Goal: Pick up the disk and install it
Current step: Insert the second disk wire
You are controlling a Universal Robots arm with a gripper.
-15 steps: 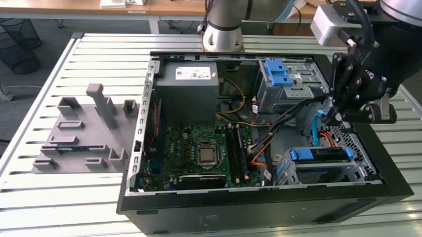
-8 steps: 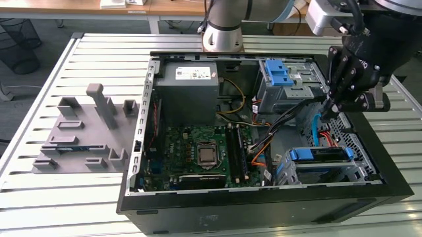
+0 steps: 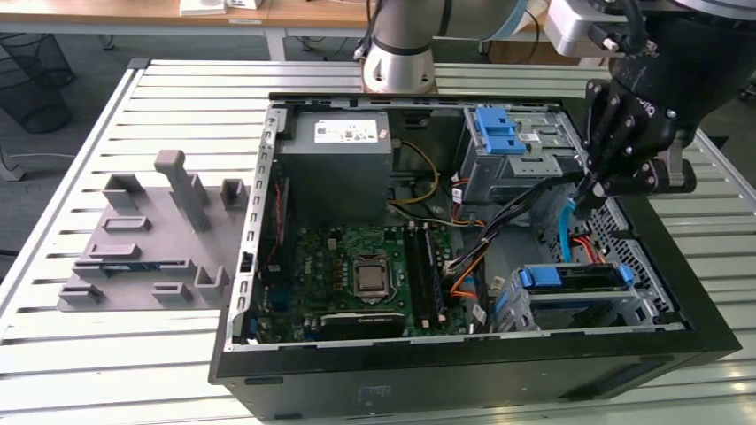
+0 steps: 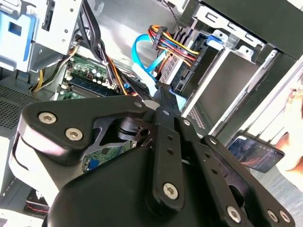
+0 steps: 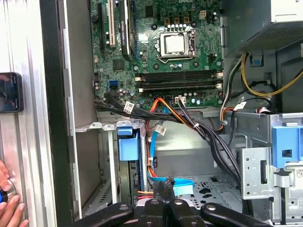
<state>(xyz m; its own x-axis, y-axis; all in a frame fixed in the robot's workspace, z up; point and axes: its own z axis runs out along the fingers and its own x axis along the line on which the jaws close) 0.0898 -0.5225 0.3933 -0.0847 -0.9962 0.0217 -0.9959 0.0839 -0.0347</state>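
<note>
Disk [image 3: 573,277] is noted in the exterior view seated in the drive cage [image 3: 644,305] at the near corner of the computer case [image 3: 473,376], on the exterior view's right, with its blue bracket facing up. The gripper [image 3: 587,190] is held above the case, just behind that cage, and its fingers are drawn close together on a blue data cable [image 3: 566,226] that hangs down from them towards the disk. A grey fixture [image 3: 148,239] is seen on the slatted table [image 3: 71,354], on the exterior view's left of the case.

In the second wrist view, the gripper [image 4: 160,92] is seen from behind its linkage. The fingers are brought to a narrow point at the blue data cable [image 4: 142,56]. The disk [image 4: 214,39] is recorded inside the cage, beside a bundle of coloured wires [image 4: 173,45]. A phone [image 4: 255,152] lies outside the case.

In the first wrist view, the fingertips [image 5: 165,189] are closed on the connector end of the blue data cable [image 5: 182,185]. The disk [image 5: 127,142] is seen edge-on in its cage, next to the case wall, below the motherboard [image 5: 161,56]. A person's hand [image 5: 7,205] is noted outside the case, near the phone [image 5: 9,92].
</note>
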